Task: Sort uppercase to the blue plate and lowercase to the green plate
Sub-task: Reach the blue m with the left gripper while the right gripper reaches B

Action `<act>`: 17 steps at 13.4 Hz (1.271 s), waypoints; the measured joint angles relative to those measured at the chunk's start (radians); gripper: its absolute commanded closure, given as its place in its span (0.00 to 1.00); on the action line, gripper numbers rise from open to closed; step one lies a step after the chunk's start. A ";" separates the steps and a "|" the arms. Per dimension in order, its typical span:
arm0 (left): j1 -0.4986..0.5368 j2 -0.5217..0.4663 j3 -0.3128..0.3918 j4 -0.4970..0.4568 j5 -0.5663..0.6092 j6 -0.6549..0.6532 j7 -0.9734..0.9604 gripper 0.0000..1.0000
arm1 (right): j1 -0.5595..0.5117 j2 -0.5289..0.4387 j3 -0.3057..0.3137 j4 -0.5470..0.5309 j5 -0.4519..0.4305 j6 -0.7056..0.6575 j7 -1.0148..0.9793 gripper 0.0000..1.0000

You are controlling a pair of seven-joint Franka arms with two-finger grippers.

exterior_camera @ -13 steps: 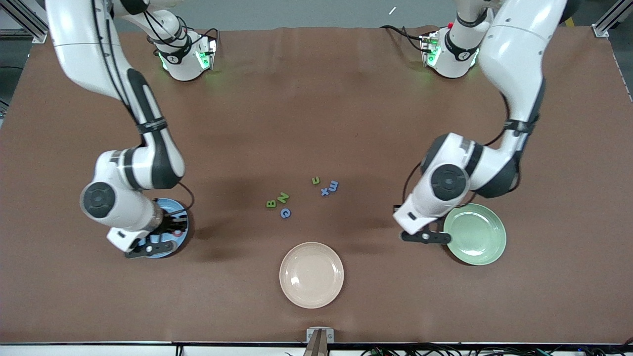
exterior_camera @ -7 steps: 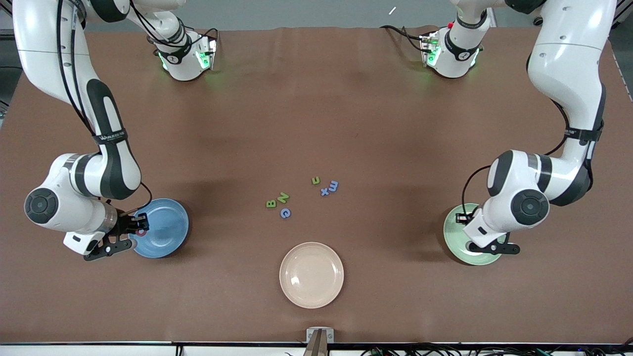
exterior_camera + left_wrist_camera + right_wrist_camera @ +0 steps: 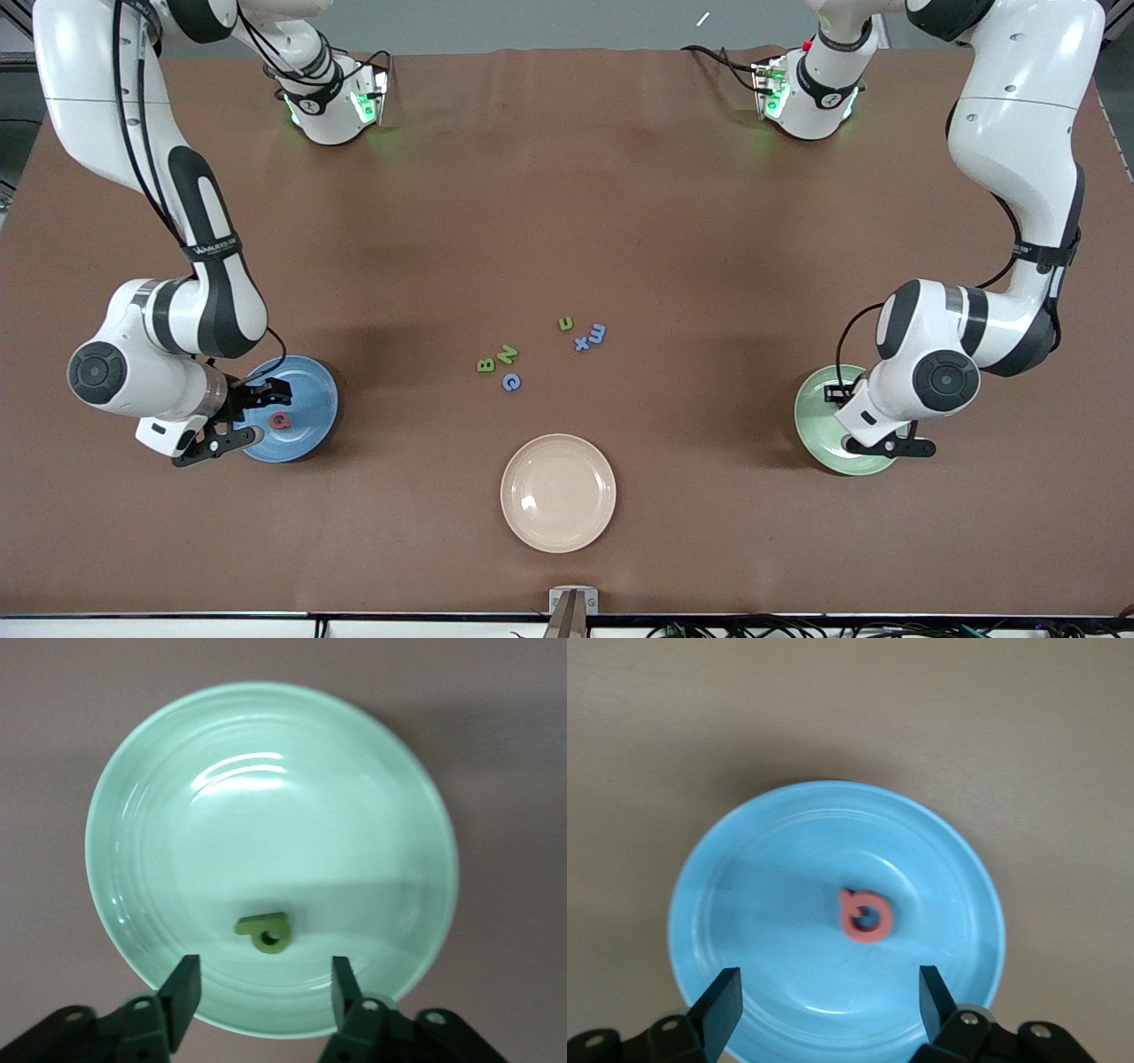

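My right gripper (image 3: 248, 414) hangs open just above the blue plate (image 3: 310, 399), at the right arm's end of the table. A pink-red uppercase Q (image 3: 866, 916) lies loose in that plate (image 3: 762, 904), clear of my right gripper (image 3: 829, 985). My left gripper (image 3: 870, 422) is open over the green plate (image 3: 819, 416). A green lowercase p (image 3: 264, 933) rests in the plate (image 3: 266, 815), just ahead of my left gripper (image 3: 264, 974). On the table's middle lie a green B (image 3: 485, 365), green N (image 3: 506, 354), blue O (image 3: 511, 382), green u (image 3: 565, 323), blue x (image 3: 581, 344) and blue m (image 3: 598, 333).
An empty cream plate (image 3: 558, 493) sits nearer the front camera than the loose letters, between the two coloured plates. Both robot bases stand at the table's back edge.
Both grippers have opened. The pink-red Q has left the right gripper's fingers and now lies in the blue plate. The arms have shifted in the last half second.
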 measured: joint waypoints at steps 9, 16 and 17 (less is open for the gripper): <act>-0.165 -0.041 -0.209 -0.028 0.008 0.041 -0.077 0.17 | 0.372 -0.025 0.024 -0.001 0.080 -0.092 0.855 0.11; -0.417 0.078 -0.205 -0.031 0.012 0.250 -0.217 0.21 | 0.493 0.020 0.022 -0.070 0.122 0.166 1.052 0.12; -0.426 0.094 -0.205 -0.031 0.012 0.264 -0.229 0.23 | 0.493 0.034 0.022 -0.070 0.122 0.183 1.054 0.12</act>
